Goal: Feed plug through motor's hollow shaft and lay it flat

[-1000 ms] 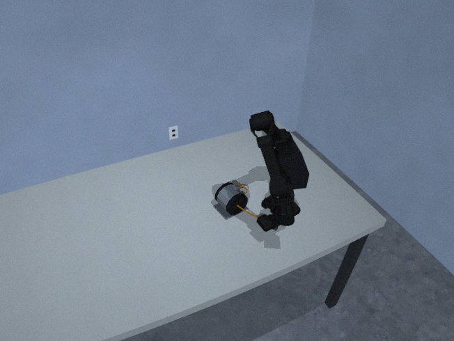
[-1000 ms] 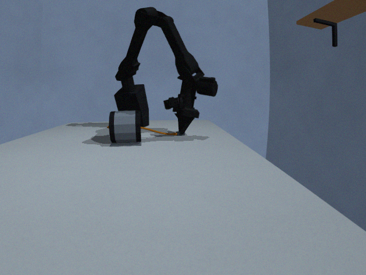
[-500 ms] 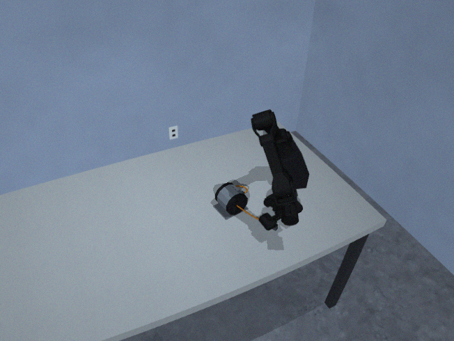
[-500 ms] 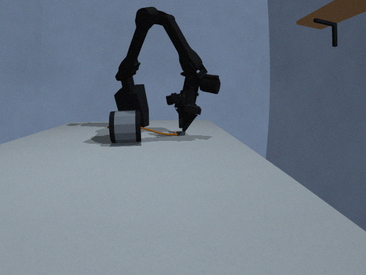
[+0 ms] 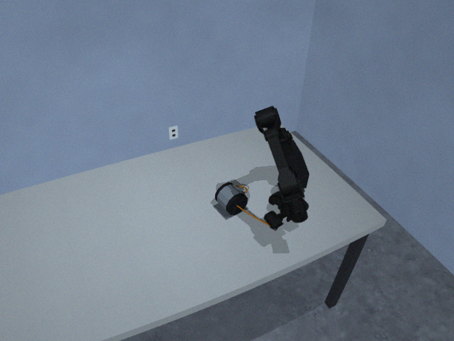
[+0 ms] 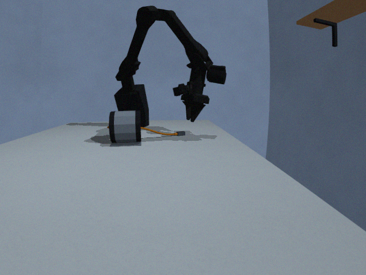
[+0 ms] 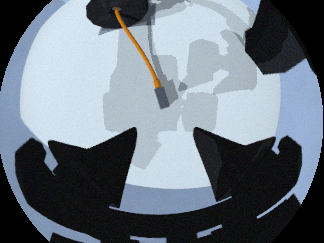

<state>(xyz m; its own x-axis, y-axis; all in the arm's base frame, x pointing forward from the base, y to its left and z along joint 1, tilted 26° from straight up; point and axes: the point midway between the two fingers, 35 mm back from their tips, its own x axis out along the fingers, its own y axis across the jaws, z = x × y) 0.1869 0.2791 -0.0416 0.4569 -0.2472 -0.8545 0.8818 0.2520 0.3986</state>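
The motor (image 5: pixel 230 197) (image 6: pixel 124 126) (image 7: pixel 120 4), a grey cylinder with black end caps, lies on its side on the table (image 5: pixel 110 220) (image 6: pixel 177 206). The orange cable (image 5: pixel 253 215) (image 6: pixel 159 133) (image 7: pixel 141 48) comes out of the shaft hole in the near end cap and runs across the table. It ends in the small grey plug (image 6: pixel 181 133) (image 7: pixel 162 97), which lies flat on the table well past the motor. My gripper (image 5: pixel 275 220) (image 6: pixel 192 118) (image 7: pixel 165 131) is open and empty. It hangs a little above the plug and touches neither the plug nor the cable. In the top view my gripper hides the plug.
The arm's base (image 6: pixel 131 100) stands just behind the motor. The table's right edge lies close to the gripper. A wooden shelf (image 6: pixel 331 12) hangs high on the right wall, and a wall outlet (image 5: pixel 173 132) is behind the table.
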